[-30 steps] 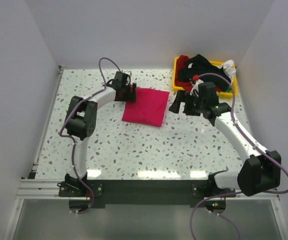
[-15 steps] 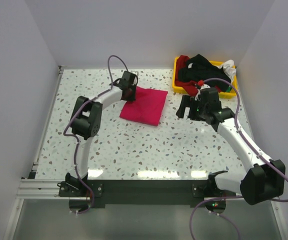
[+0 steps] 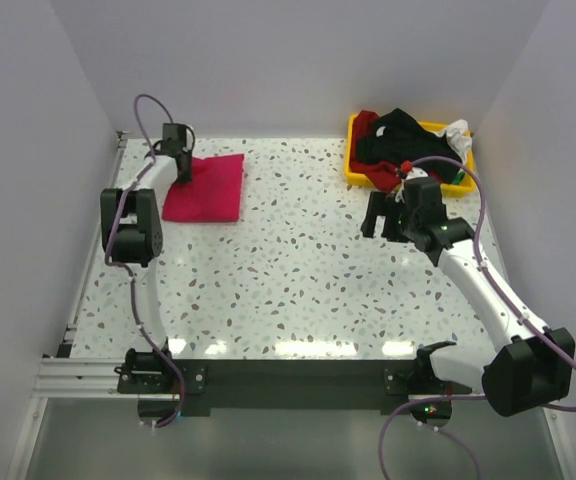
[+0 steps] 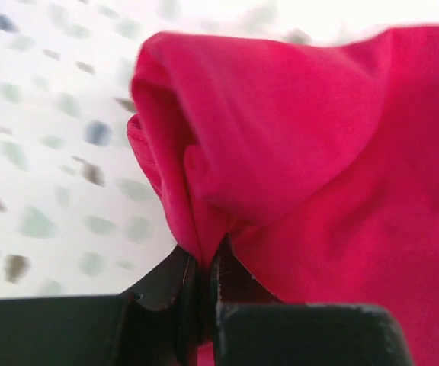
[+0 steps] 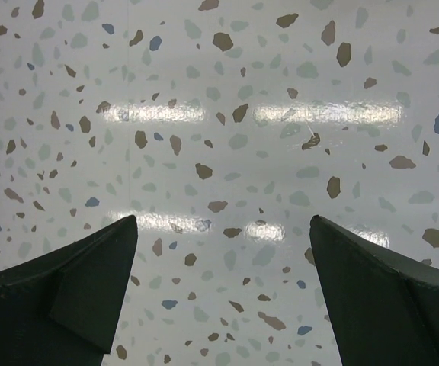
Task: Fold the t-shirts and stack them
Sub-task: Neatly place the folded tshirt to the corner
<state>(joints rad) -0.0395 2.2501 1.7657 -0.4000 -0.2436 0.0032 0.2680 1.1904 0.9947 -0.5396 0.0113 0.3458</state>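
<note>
Folded crimson-pink cloth t-shirt [image 3: 211,190] at the tabletop's [image 3: 288,280] far-left corner, its edge pinched in the left arm's closed jaws. The right arm's jaws are wide open and empty. Likely placing; next, release and fetch another.

We read this as a robotics lab cell. Plain white walls [image 3: 298,60] box in a speckled terrazzo bench [image 3: 298,280] on three sides. Two white robot arms [image 3: 478,280] sit bolted to an aluminium rail [image 3: 78,378] at its near edge, purple cables [image 3: 148,97] looping free.
</note>
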